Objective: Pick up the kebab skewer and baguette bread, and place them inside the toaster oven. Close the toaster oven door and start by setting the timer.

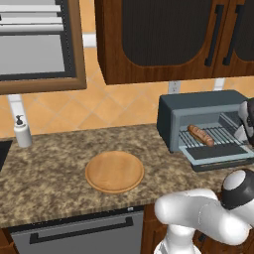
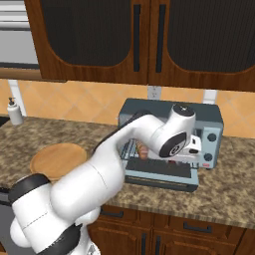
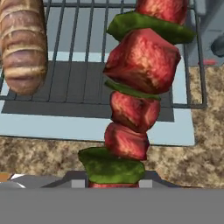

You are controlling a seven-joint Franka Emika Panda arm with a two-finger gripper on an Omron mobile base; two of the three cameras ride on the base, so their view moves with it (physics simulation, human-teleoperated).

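**Skewer in the tool at the open oven mouth, bread already on the rack**

From the hand view I see my tool (image 3: 113, 186) closed partway on the kebab skewer (image 3: 138, 83), gripping its near end; the finger tips themselves show just below the lowest green piece. The skewer runs away from the camera: lumpy dark red meat chunks with flat, glossy green pepper slices between them. Its far end reaches over the wire rack (image 3: 78, 52), thin grey parallel rods with a bar along the front edge.

On the rack's left side lies the baguette bread (image 3: 22, 43), a stubby brown loaf with pale slashes across its crust. A bare stretch of rack separates it from the skewer. Below the rack the toaster oven door (image 3: 48, 122) lies folded down flat, a dark glass panel in a pale grey-blue frame, its front edge reaching out over the speckled granite tabletop (image 3: 39, 153).

The left base view gives me only the left part of the toaster oven (image 1: 198, 106), boxy and grey-blue, cavity open, loaf on the rack. A round wooden board (image 1: 114, 171) sits well apart to the left, and a white soap dispenser (image 1: 22, 131) stands by the wall.

In the right base view my own arm covers most of the oven mouth.
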